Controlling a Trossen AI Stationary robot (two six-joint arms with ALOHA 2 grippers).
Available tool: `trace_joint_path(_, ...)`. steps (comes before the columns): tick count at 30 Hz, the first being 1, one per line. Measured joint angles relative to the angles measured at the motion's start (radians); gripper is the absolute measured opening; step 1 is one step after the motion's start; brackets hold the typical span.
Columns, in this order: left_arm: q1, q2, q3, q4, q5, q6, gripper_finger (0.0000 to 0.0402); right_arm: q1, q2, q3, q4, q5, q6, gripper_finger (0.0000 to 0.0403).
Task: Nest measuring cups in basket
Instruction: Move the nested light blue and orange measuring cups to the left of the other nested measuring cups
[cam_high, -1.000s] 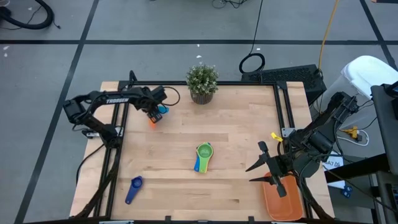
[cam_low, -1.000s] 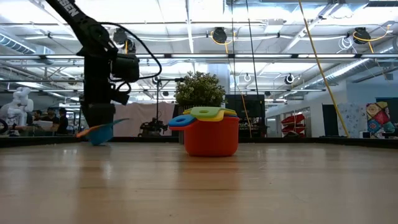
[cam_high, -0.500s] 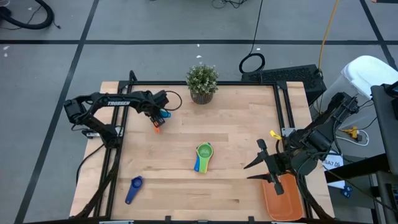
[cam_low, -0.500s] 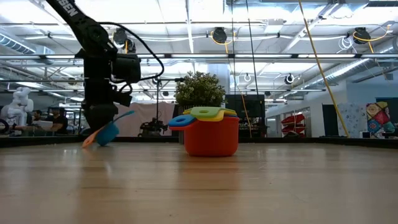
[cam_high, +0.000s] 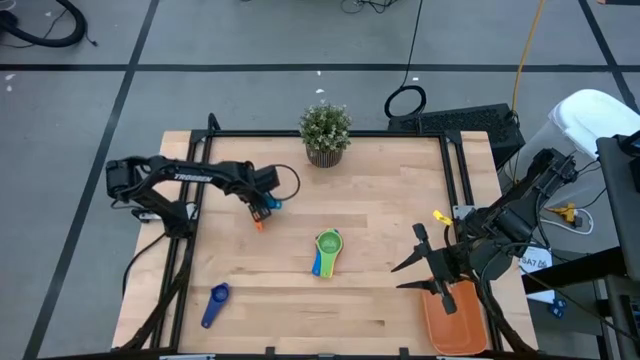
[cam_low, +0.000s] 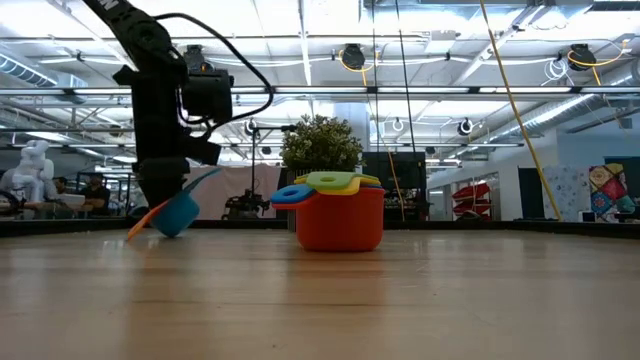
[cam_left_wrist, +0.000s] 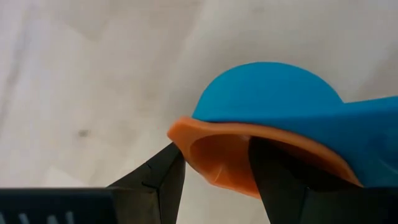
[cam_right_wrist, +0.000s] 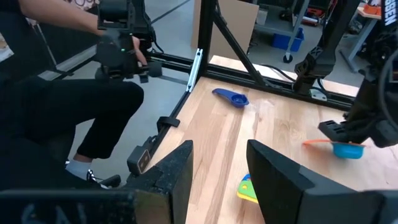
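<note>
My left gripper (cam_high: 262, 207) is at the table's far left, pointing down, part open on a light blue measuring cup (cam_low: 177, 213) with an orange cup (cam_left_wrist: 214, 165) nested in it. Both cups tilt, handles sticking out to opposite sides. A nested stack of cups (cam_high: 326, 251), green on top and red at the bottom (cam_low: 340, 222), stands mid-table on its base. A dark blue cup (cam_high: 214, 303) lies near the front left. The orange basket (cam_high: 455, 322) sits at the near right corner. My right gripper (cam_high: 408, 275) hangs open, raised beside the basket. My left gripper comes from above, pointing down, onto the nested pair. One finger (cam_left_wrist: 273, 180) is inside the orange cup's hollow and the other finger (cam_left_wrist: 163, 180) outside its rim (cam_left_wrist: 185, 132). The pair hangs tilted low over the table; whether it touches the wood I cannot tell.
A small potted plant (cam_high: 325, 131) stands at the far edge, middle. Black frame rails run along the left and right table sides. A seated person (cam_right_wrist: 68, 106) shows beyond the table's left side in the right wrist view. Bare wood lies between the left gripper and the stack.
My left gripper has carried the light blue and orange pair toward the table's right and near edges, closer to the stack, rolling a little. The pair has tipped, the blue handle rising and the orange handle dropping. My right gripper has stayed in place.
</note>
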Motion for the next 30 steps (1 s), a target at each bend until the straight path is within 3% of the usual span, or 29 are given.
trace_joint_path(14,-0.264,0.001,0.028,-0.014,0.022,-0.178,0.0179,-0.050,0.000,0.000,0.011,-0.001,-0.018,0.0144)
trace_joint_path(21,-0.343,0.001,0.113,-0.025,0.025,-0.222,0.0179,-0.068,0.000,0.000,0.029,-0.002,-0.029,0.0144)
trace_joint_path(30,-0.402,0.001,0.124,-0.031,0.020,-0.275,0.0179,-0.069,0.000,-0.011,0.068,-0.005,-0.030,0.0144)
